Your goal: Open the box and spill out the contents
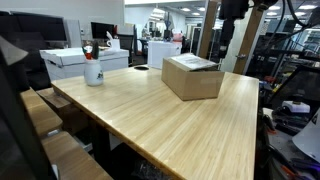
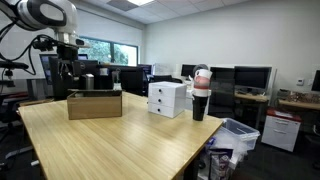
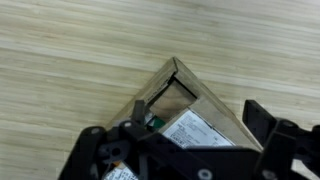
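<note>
Gripper (image 3: 186,140) of a Franka arm hangs over one corner of the cardboard box (image 3: 205,112), jaws spread apart and clamped on nothing, as seen in the wrist view. A white label (image 3: 190,131) lies on the lid right under the fingers, and a dark slit (image 3: 160,92) runs along one top edge near the corner, which suggests a flap that is not pressed flat. The box is partly open and sits on the pale wooden table (image 3: 70,50); in both exterior views (image 1: 192,78) (image 2: 95,105) it stands alone toward the arm's end of the tabletop, the gripper (image 2: 68,72) above its end and not touching it.

The step in hand appears to be the approach to the lid. It would go best if the arm comes straight down beside that slit, slips one finger under the loose edge and lifts upward, not sideways: the box looks light and the wood smooth, so a sideways push would likely slide it. Only with the flaps open does a grip on the wall for tipping make sense.

Farther along the table stand a small white drawer unit (image 2: 167,98) and a tall cup (image 2: 200,98), well apart from the box; office desks and monitors fill the background.
</note>
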### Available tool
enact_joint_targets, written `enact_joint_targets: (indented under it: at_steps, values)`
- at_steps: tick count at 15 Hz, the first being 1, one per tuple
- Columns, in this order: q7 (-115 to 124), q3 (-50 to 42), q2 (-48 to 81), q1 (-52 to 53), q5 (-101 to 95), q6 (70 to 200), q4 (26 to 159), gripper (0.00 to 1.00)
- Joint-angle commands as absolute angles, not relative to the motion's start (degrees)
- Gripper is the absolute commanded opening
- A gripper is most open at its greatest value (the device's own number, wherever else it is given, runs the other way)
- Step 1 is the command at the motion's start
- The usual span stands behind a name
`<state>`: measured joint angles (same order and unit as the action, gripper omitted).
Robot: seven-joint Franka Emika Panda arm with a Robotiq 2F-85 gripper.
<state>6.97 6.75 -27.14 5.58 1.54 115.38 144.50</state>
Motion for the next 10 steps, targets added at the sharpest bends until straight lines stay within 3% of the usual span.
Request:
enact_joint_targets:
  at_steps: [1,10]
  values:
    - [2.5,5.4,-29.0,6.4,2.7,117.4,147.5,1.00]
    - [4.6,3.9,-28.5,5.6,7.7,119.7,147.7,1.00]
